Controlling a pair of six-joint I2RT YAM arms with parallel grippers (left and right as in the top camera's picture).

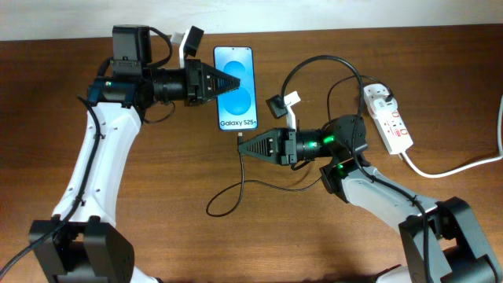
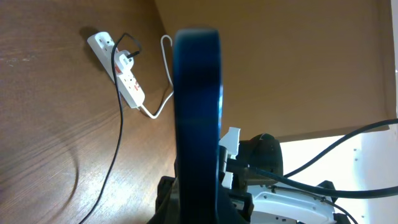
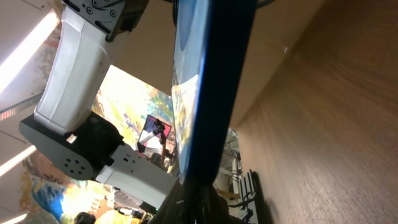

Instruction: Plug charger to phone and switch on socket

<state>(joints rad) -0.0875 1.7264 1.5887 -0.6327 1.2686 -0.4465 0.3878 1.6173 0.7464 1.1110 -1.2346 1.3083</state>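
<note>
Toward 12 o'clock, held in the air above the table, the phone faces up with its screen lit, and my left gripper reaches in from its 9 o'clock side, jaws clamped tight on it with one finger across the glass. At the phone's 6 o'clock end my right gripper is pinched fully closed on the plug tip of the charger, right against the bottom edge; I cannot tell whether the tip is seated. Its black cable loops away to the socket at 2 o'clock, where the adapter sits.
</note>
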